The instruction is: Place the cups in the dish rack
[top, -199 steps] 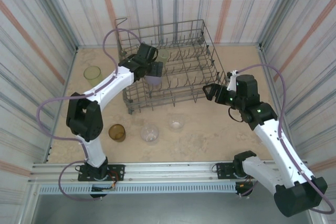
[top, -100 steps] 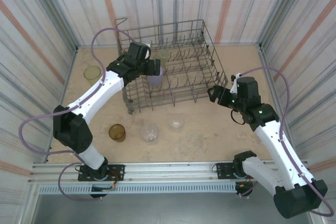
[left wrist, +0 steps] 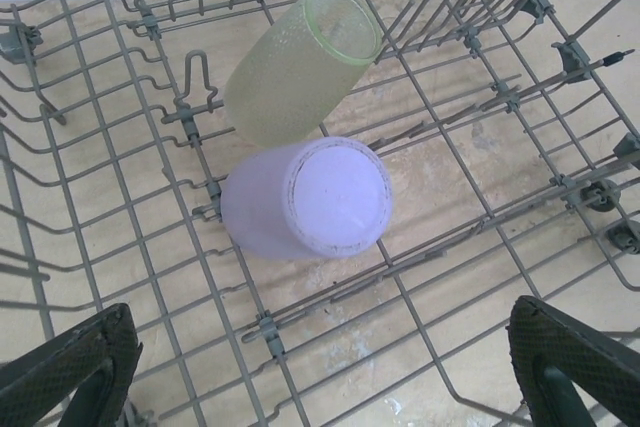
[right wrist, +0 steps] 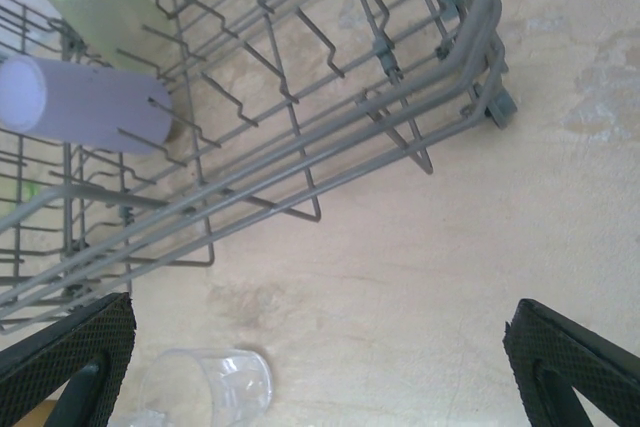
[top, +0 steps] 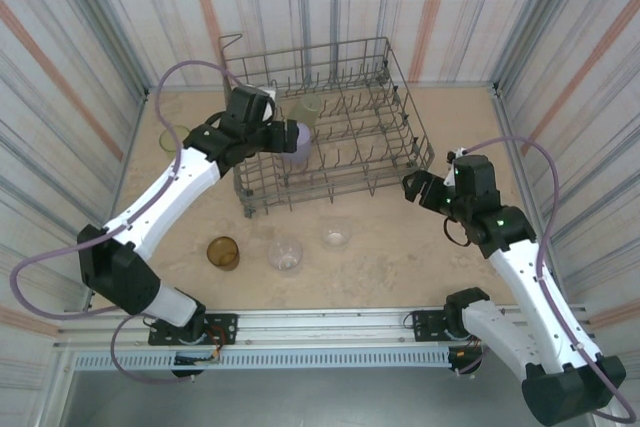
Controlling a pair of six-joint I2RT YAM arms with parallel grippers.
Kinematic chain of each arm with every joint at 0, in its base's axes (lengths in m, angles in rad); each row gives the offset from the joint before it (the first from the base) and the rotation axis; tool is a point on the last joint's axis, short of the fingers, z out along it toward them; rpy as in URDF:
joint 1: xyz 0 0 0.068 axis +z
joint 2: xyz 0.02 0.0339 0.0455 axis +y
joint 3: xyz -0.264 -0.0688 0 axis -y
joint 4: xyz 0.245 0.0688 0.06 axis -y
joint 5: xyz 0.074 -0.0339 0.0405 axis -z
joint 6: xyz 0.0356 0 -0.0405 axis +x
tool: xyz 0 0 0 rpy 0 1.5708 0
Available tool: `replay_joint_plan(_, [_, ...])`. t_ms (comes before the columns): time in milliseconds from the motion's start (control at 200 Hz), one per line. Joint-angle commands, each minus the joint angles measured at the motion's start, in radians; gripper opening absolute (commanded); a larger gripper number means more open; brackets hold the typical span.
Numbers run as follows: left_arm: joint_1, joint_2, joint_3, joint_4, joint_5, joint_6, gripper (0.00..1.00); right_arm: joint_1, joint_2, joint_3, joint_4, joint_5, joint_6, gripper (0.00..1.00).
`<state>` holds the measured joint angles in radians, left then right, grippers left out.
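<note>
We logged two cups in the rack (top: 405, 122), far-left part: lavender cup (left wrist: 310, 202) tipped over the tines, green cup (left wrist: 295, 72) leaning just beyond it, seemingly touching. Over them hung the left gripper (left wrist: 320, 357), fingers spread, holding nothing. Off the rack's near-right corner, the right gripper (right wrist: 315, 347) was likewise wide and empty. We judged one placing finished. Next move: reach a table cup, the amber cup (top: 222, 252) or a clear cup (top: 286, 254), and close on its wall.

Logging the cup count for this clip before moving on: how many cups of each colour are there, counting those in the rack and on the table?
Lavender cup: 1
Yellow-green cups: 2
Amber cup: 1
Clear cups: 2
Total: 6
</note>
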<state>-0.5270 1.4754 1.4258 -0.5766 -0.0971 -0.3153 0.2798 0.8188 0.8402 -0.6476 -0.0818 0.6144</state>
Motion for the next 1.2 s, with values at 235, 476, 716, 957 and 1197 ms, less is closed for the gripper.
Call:
replay_joint_plan(235, [-0.007,-0.128,-0.086,-0.072,0.028,-0.024,0.99,0.178,0.075,-0.057,0.035,0.064,0.107,0.99])
replay_joint_plan(476, [-0.007,-0.168,-0.11,-0.097,0.036,-0.023,0.99,0.377,0.204,-0.035,0.087,0.181,0.114,0.99])
replay_joint_plan(716, [-0.008,-0.185,-0.135,-0.089,0.046,-0.033,0.99,0.472,0.334,0.01,0.096,0.238,0.119,0.98])
replay_joint_plan(957, [-0.007,-0.184,-0.137,-0.086,0.065,-0.018,0.99,0.515,0.441,0.036,0.124,0.248,0.124,0.93])
replay_joint_plan(1197, [0.001,-0.187,-0.128,-0.094,0.06,-0.006,0.99,0.563,0.51,0.06,0.141,0.258,0.129,0.87])
